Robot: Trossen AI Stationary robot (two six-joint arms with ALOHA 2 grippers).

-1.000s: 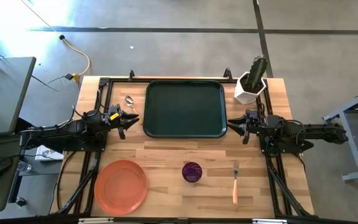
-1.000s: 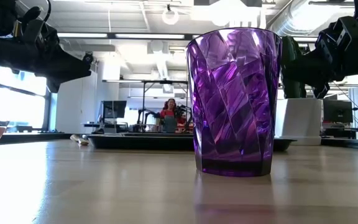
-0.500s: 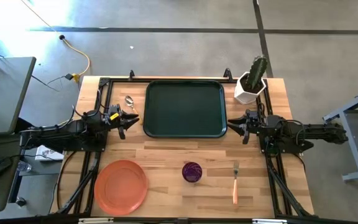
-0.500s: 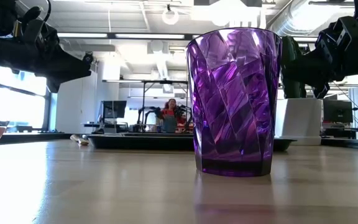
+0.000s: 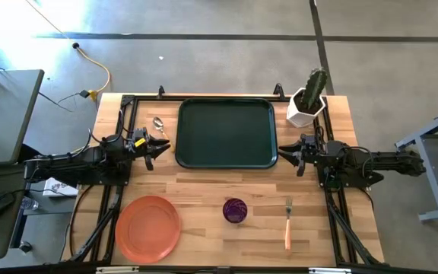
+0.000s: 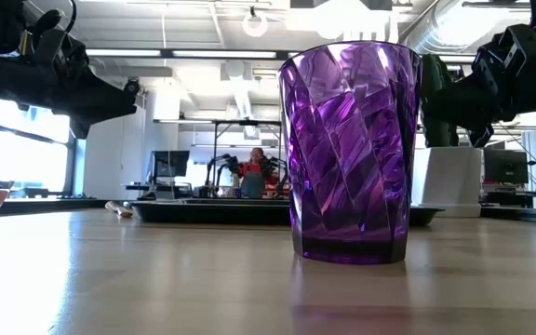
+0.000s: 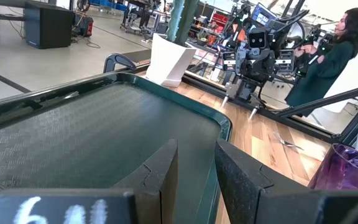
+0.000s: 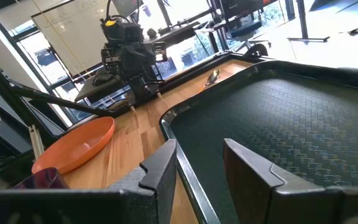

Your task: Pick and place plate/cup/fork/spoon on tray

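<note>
The dark green tray (image 5: 226, 133) lies at the table's far middle. The orange plate (image 5: 148, 227) lies flat at the near left. The purple cup (image 5: 235, 210) stands upright near the front middle, and fills the low view (image 6: 349, 154). The fork (image 5: 287, 222) lies to the cup's right, tines toward the far edge. The spoon (image 5: 159, 125) lies just left of the tray. My left gripper (image 5: 158, 148) hovers at the tray's left rim, open and empty (image 7: 196, 146). My right gripper (image 5: 286, 154) hovers at the tray's right rim, open and empty (image 8: 199, 146).
A white planter with a green cactus (image 5: 308, 99) stands at the table's far right corner, just beyond my right arm. Bare wood lies between the tray and the front row of tableware. A person stands in the room behind the table (image 7: 328, 56).
</note>
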